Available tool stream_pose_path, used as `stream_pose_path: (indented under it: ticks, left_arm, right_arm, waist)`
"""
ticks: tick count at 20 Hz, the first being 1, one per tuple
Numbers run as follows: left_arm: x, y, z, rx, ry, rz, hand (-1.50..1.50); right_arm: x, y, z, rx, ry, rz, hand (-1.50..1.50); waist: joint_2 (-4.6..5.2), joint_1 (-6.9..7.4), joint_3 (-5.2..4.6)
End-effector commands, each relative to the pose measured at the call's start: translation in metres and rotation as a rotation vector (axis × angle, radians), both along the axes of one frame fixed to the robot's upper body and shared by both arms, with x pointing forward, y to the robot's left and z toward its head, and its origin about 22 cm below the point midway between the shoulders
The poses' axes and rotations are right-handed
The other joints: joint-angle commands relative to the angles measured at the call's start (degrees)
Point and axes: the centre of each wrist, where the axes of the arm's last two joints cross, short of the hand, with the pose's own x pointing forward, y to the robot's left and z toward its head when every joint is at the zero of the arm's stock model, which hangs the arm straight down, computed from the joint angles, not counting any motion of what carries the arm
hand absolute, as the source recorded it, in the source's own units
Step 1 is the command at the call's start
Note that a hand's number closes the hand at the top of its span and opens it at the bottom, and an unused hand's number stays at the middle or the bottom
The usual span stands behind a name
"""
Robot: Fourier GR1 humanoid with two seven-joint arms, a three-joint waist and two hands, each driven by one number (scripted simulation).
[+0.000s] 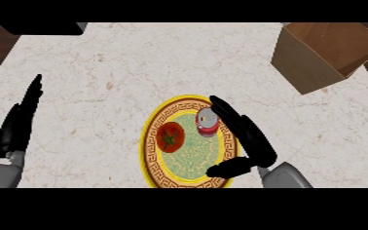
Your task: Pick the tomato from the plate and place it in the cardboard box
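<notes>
**Right hand spread over the plate, tomato lying just to its left**

The tomato [171, 136] sits on the left half of the plate [152, 126], red and round with a dark green stem star facing up. The right hand [244, 136] reaches in over the plate's right side, its long black fingers stretched straight toward the far rim and its thumb [226, 169] jutting left across the near rim. The hand is spread wide and grips nothing; the tomato lies to the left of the open space between the fingers and thumb, near them but apart from both.

Beside the fingers, near their tips, stands a small red and white thing [207, 122] with a pale round top, possibly a can; whether the fingers touch it I cannot tell. The hand covers part of the plate's right rim.

The plate has a bright yellow edge, a brown patterned band and a pale green speckled centre. It rests on a pale, marbled stone counter [108, 68]. The cardboard box [316, 58] sits well apart at the far right, plain brown and open at the top, cut off by the view's edge.

The left hand [20, 122] rests at the left edge, fingers straight.
</notes>
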Motion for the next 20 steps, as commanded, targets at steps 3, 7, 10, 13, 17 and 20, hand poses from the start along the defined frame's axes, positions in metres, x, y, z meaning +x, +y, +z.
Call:
stream_pose_path:
  ticks: [3,7,10,13,17,20]
  left_arm:
    - [-0.017,0.01,-0.032,0.012,0.022,0.017,0.0]
    - [0.0,0.012,-0.003,0.018,0.008,0.031,0.0]
    - [0.0,0.007,0.005,0.018,0.019,0.013,0.0]
    - [-0.004,0.008,-0.01,0.006,0.033,0.026,0.0]
    - [-0.002,-0.003,-0.006,0.016,0.012,0.007,0.0]
    - [-0.007,-0.003,-0.008,0.003,-0.001,0.025,0.0]
  right_arm:
    - [0.032,-0.024,0.014,-0.17,-0.173,-0.007,-1.5]
    - [0.036,-0.022,0.032,-0.484,-0.2,-0.059,-1.5]
    - [0.043,-0.004,0.055,-0.629,-0.171,-0.031,-1.5]
    - [0.04,0.025,0.072,-0.758,-0.147,-0.032,-1.5]
    - [0.025,0.06,0.075,-0.92,-0.102,-0.03,-1.5]
    - [0.041,0.068,0.108,-0.947,-0.049,-0.003,-1.5]
  waist:
    - [-0.19,-0.65,-0.08]
    - [-0.53,-1.12,-0.18]
    - [-0.58,-0.7,-0.13]
    - [-0.49,-0.92,-0.17]
    - [-0.5,-0.79,-0.11]
    - [-0.37,-0.56,-0.06]
